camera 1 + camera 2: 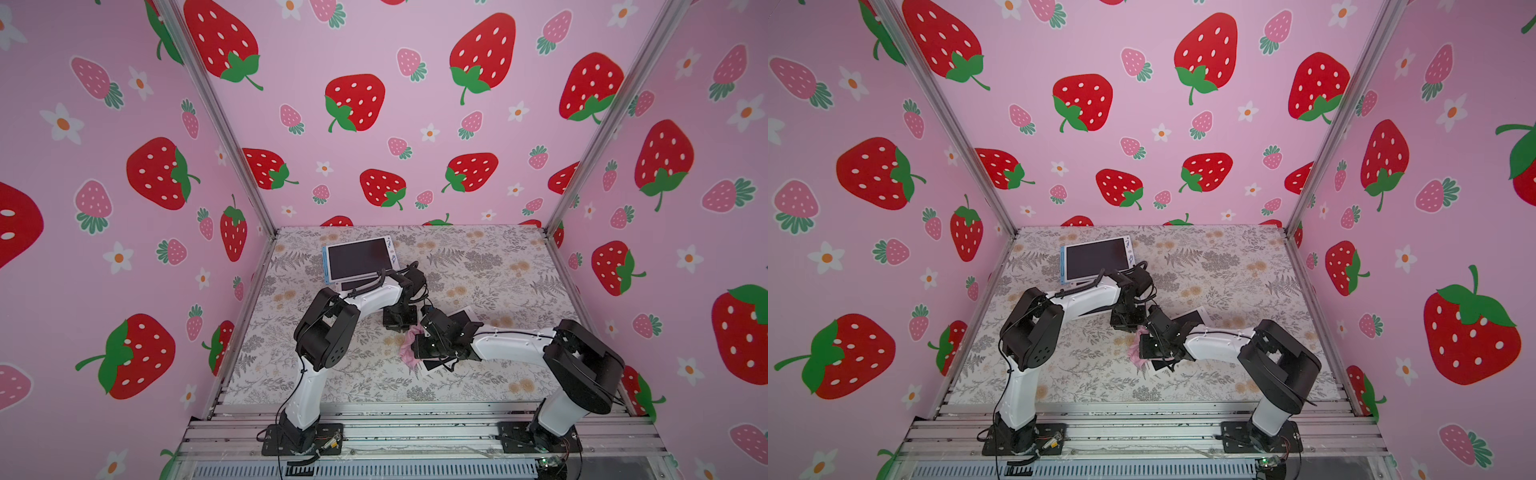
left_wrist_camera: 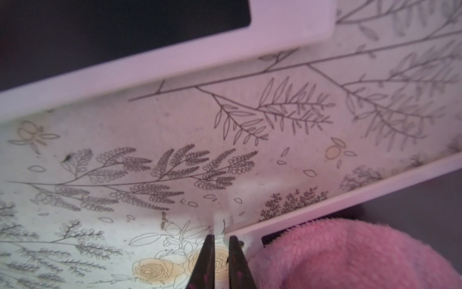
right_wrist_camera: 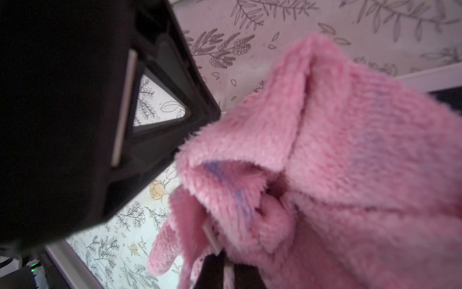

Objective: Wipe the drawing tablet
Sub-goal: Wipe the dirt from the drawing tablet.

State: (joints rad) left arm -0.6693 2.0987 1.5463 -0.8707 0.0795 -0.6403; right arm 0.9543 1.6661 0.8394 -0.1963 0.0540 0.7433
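cloth (image 3: 350, 155): pink fleecy pile | drawing tablet (image 2: 350, 200): smooth white plastic frame | base rails (image 1: 415, 430): ribbed bare metal

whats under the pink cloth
The pink cloth covers a corner of a white-framed tablet. A strip of its dark screen shows. Everything else beneath the cloth is hidden.

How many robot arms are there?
2. The left white-and-black robot arm reaches in from the near left; the right white-and-black robot arm reaches in from the near right, its claw shut on a fluffy pink cloth. None seem hidden.
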